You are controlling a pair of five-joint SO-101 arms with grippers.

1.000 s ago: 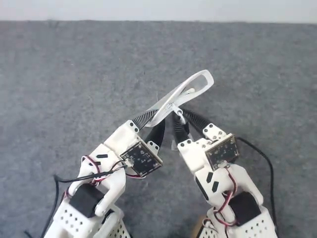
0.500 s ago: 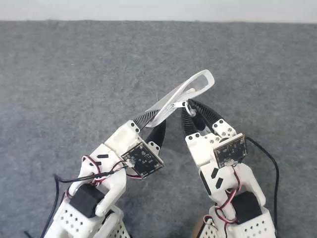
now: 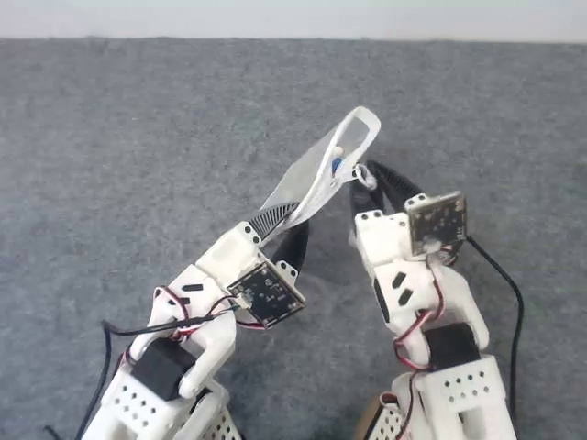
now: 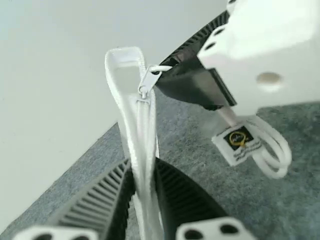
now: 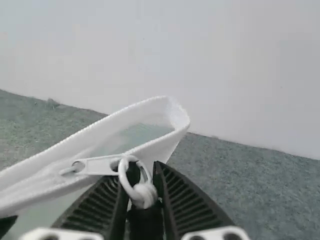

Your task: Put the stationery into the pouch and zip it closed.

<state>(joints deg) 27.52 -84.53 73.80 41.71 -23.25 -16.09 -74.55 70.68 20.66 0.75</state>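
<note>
The clear pouch [image 3: 316, 179] with its white zip is held up off the grey counter [image 3: 119, 137], just past the centre of the high view, slanting up toward 1 o'clock. The left hand [image 3: 286, 218] grips its lower end at 7 o'clock, with the ribbed fingers [image 4: 95, 205] pressed together on the zip edge. The right hand [image 3: 363, 174] comes in from 5 o'clock and pinches the ring on the zip pull [image 5: 100, 165]. The pull sits close to the pouch's looped upper end.
</note>
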